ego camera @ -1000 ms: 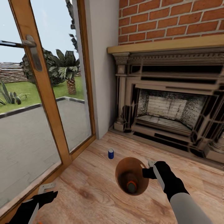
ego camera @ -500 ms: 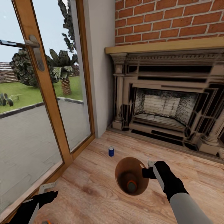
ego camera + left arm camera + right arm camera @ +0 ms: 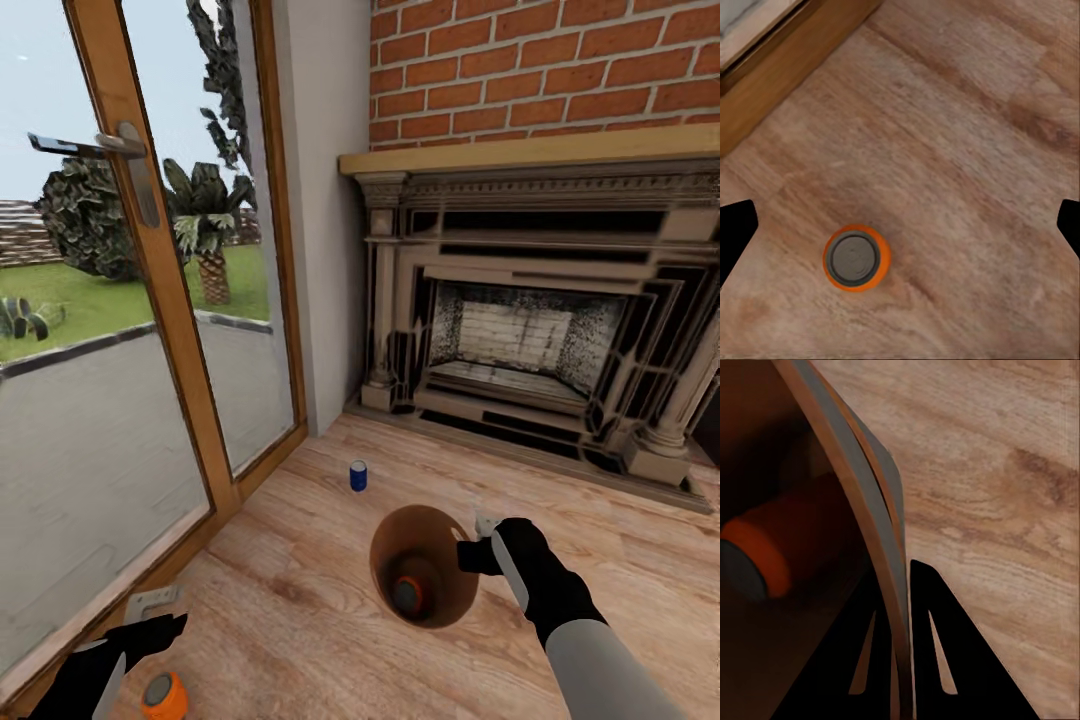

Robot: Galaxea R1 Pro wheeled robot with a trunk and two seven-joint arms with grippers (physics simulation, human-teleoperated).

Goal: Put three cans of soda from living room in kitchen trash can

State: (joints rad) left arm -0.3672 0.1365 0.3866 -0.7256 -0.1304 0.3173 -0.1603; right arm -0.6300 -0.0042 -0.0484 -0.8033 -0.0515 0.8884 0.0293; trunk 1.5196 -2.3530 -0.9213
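Three cans: two orange, one blue, all in the living room.
Nearest orange can [image 3: 163, 694]: upright on the wood floor [image 3: 300, 620], just beside the left tool [image 3: 150, 605]; grey top plain in the left wrist view [image 3: 856, 258].
Left tool: fingers wide apart at the wrist view's edges, nothing between them; arm cut off by the frame.
Trash can [image 3: 385, 545]: held off the floor, tan inside facing the head camera.
Right tool [image 3: 476, 545]: clamped on the can's rim, wall pinched between both fingers [image 3: 945, 660].
Second orange can [image 3: 407, 595]: lying inside the trash can, partly hidden in shadow.
Blue can [image 3: 358, 476]: upright, well beyond the trash can, near the glass door [image 3: 150, 330].
Fireplace [image 3: 540, 330]: farthest, right end cut off.
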